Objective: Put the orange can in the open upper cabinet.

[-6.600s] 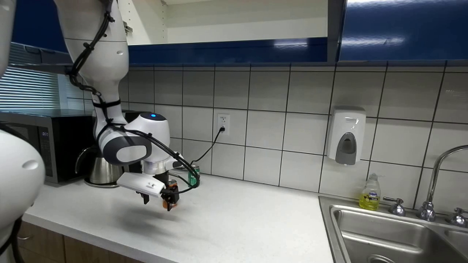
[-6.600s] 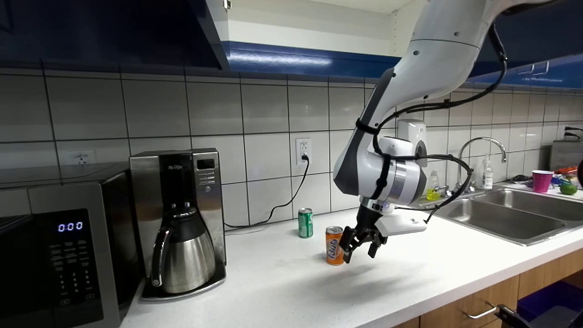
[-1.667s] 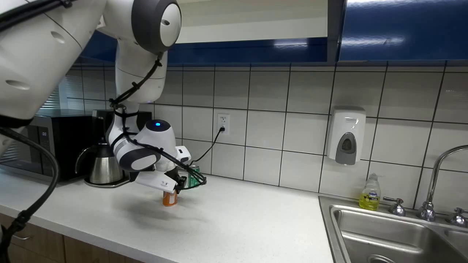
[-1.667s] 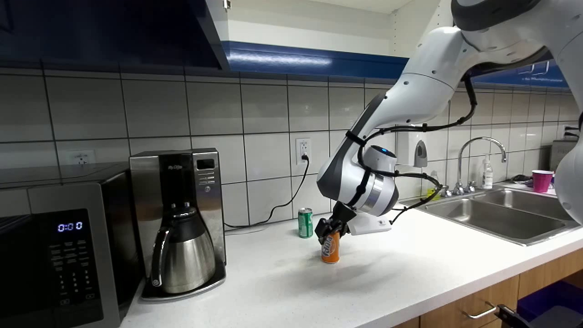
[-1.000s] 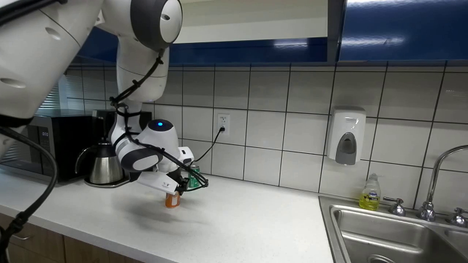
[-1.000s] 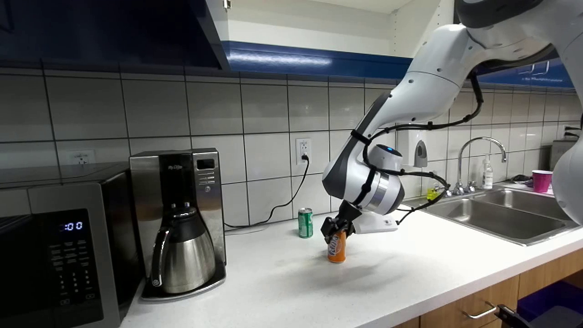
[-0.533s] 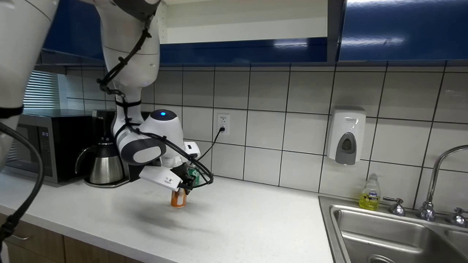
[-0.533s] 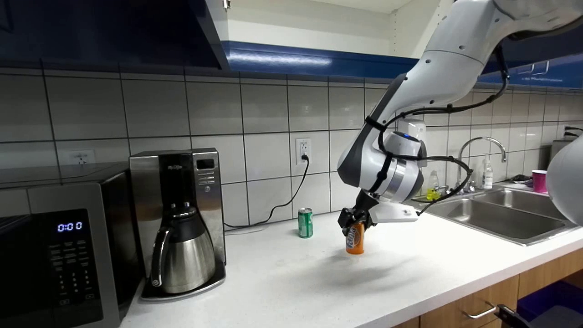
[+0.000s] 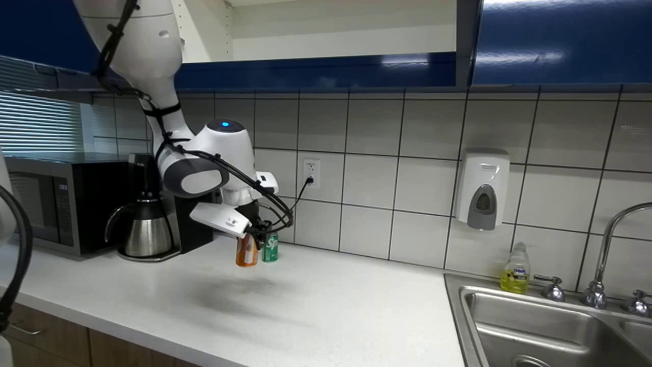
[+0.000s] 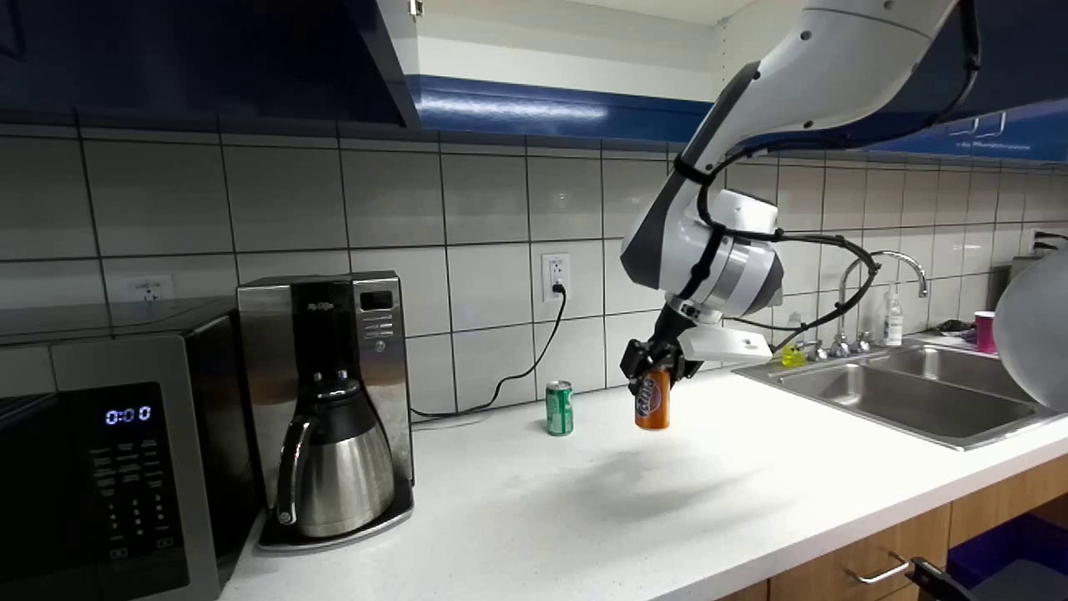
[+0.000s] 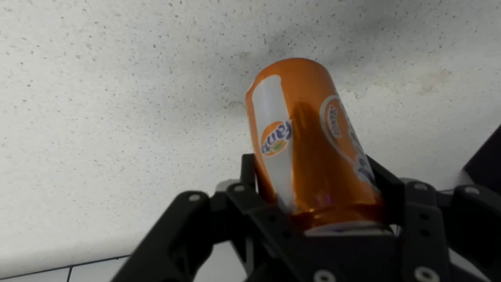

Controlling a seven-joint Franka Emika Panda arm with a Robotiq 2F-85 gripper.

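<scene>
Our black two-fingered gripper (image 11: 313, 168) clamps the orange cylindrical metal can (image 10: 653, 407). We hold it above the speckled white countertop (image 10: 517, 522).

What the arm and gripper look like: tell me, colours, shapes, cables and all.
The smooth, rounded white arm has dark grey panels, a silvery ring at its lower end and a round blue light on a dark cap. Bundled black cables, held by black straps, loop outside it. A flat white box-shaped housing sits beside the angular, two-fingered black gripper, whose linkages show round grey pin heads.
</scene>
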